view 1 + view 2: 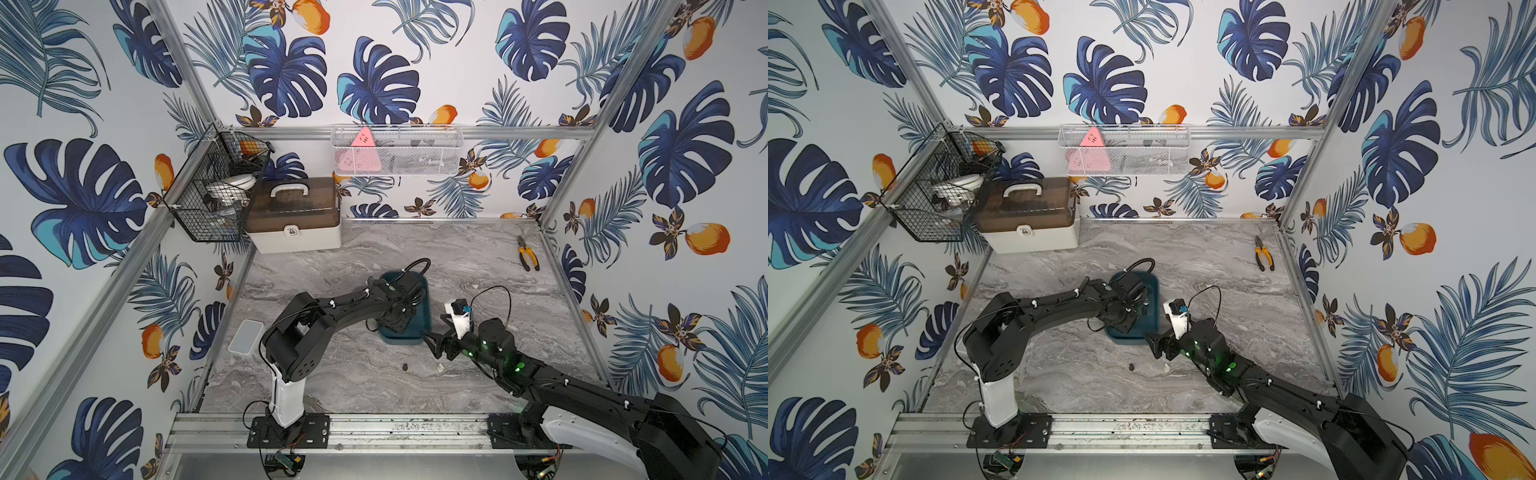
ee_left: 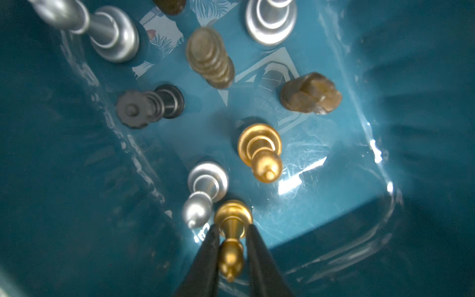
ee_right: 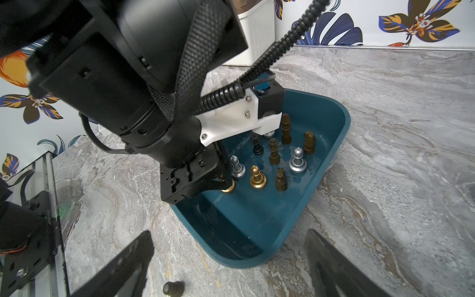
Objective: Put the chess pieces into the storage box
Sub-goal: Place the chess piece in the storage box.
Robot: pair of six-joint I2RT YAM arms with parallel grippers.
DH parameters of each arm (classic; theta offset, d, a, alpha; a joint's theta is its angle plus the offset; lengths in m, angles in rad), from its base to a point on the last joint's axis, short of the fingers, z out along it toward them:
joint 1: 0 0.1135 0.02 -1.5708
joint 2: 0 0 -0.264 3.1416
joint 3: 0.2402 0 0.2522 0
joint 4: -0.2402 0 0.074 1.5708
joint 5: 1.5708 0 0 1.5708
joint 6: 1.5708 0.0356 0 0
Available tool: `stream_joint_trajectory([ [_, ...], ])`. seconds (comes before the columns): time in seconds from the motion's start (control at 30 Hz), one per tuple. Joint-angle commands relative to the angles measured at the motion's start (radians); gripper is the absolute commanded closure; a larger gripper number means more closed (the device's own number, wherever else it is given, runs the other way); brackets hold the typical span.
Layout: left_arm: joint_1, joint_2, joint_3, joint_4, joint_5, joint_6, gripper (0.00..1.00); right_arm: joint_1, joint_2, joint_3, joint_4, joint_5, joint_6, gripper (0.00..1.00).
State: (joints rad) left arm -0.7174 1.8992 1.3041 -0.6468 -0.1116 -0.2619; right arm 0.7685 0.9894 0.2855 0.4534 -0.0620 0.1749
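**Step in hand:** setting a golden piece (image 2: 231, 259) down on the floor of the storage box (image 3: 339, 136).

**Left gripper** (image 2: 233, 228): down inside the box, fingers narrow, one close on each side of the piece's stem. Pinching it or just clear of it: cannot tell. Base apparently seated on the floor.

**To do well:**
- Part the fingers only a little.
- Rise straight up, with no sideways drift.
- Mind the silver piece (image 2: 205, 190) just beside; judged easy to topple.

**Right gripper** (image 3: 228, 232): spread wide, holding nothing, poised over the table (image 1: 478, 270) by the near end of the box.

**Storage box, contents:** about ten chess pieces, upright as far as visible.
- Silver: three, including the neighbour.
- Golden: a second one (image 2: 261, 151), free-standing.
- Blackish: one (image 2: 151, 105).
- Brown: several, among them a ridged one (image 2: 210, 56).

**Outside the box, on the table near the arms:**
- Dark piece (image 1: 404, 367).
- Pale piece (image 1: 440, 367).

**Other containers:**
- White case (image 1: 295, 237): lid shut, contents unseen.
- Black wire basket (image 1: 208, 199): on the wall, with white dishes and odd items.
- White mesh basket (image 1: 395, 153): pink triangular thing, the rest unclear.
- Small pale tray (image 1: 246, 336): nothing seen inside.
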Motion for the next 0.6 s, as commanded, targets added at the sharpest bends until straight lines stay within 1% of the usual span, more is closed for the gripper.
stream_joint_trajectory([
  [0.0, 0.001, -0.001, 0.004, 0.006, -0.007, 0.006, 0.7, 0.001, 0.0, 0.01, 0.02, -0.003, 0.004, 0.07],
  [0.2, 0.001, -0.019, 0.008, 0.004, -0.014, 0.001, 0.65, 0.0, 0.005, 0.012, 0.018, -0.002, 0.003, 0.06],
  [0.27, 0.0, -0.034, 0.019, -0.004, -0.014, 0.001, 0.6, 0.001, 0.006, 0.013, 0.019, 0.002, 0.003, 0.06],
  [0.43, 0.001, -0.094, 0.055, -0.029, -0.037, -0.006, 0.56, 0.0, 0.005, 0.02, -0.007, 0.029, 0.011, 0.06],
  [0.5, 0.0, -0.134, 0.064, -0.04, -0.04, -0.011, 0.54, 0.001, -0.003, 0.033, -0.041, 0.075, 0.03, 0.05],
  [0.57, 0.001, -0.187, 0.062, -0.049, -0.045, -0.018, 0.51, 0.0, -0.019, 0.09, -0.17, 0.13, 0.069, 0.04],
])
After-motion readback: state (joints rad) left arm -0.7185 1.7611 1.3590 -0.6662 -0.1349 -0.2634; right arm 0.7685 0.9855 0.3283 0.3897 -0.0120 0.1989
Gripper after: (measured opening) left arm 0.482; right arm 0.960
